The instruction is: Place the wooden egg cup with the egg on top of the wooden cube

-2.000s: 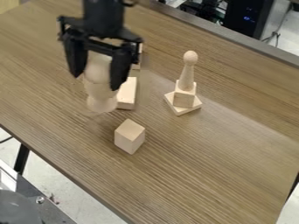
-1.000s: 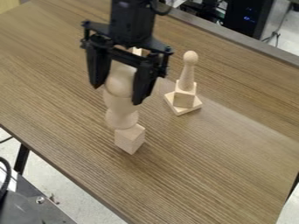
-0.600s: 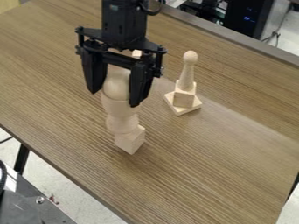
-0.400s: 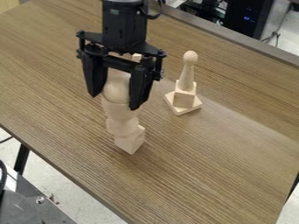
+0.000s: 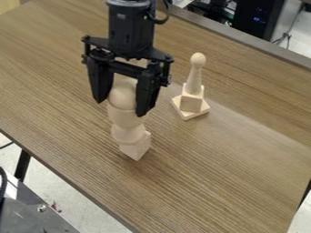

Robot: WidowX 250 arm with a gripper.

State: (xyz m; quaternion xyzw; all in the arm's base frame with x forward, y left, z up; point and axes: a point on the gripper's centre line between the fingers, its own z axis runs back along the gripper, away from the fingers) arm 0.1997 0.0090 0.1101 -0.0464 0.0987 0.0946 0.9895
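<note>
The black gripper [image 5: 121, 108] hangs left of the view's middle, pointing down, and is shut on a pale turned wooden piece [image 5: 126, 119]. This piece is upright, its rounded top between the fingers. Its lower end overlaps the top of a wooden cube [image 5: 135, 149] that sits on the table; contact looks likely, though the cube's top face is largely hidden. To the right stands a small stack: a thin square base [image 5: 186, 115], a block [image 5: 191, 103] on it, and a slender round-headed peg [image 5: 193, 81] on top.
Brown wood-grain table [image 5: 243, 168] under everything, its front edge running diagonally at lower left. A dark rail [image 5: 243, 36] borders the far side, with a black computer case [image 5: 260, 18] behind. Some pale wood [image 5: 138, 63] shows behind the gripper.
Over two seconds the gripper has carried the turned piece rightward to over the cube. In the last moments both have come down slightly. The cube and the stack have kept their places.
</note>
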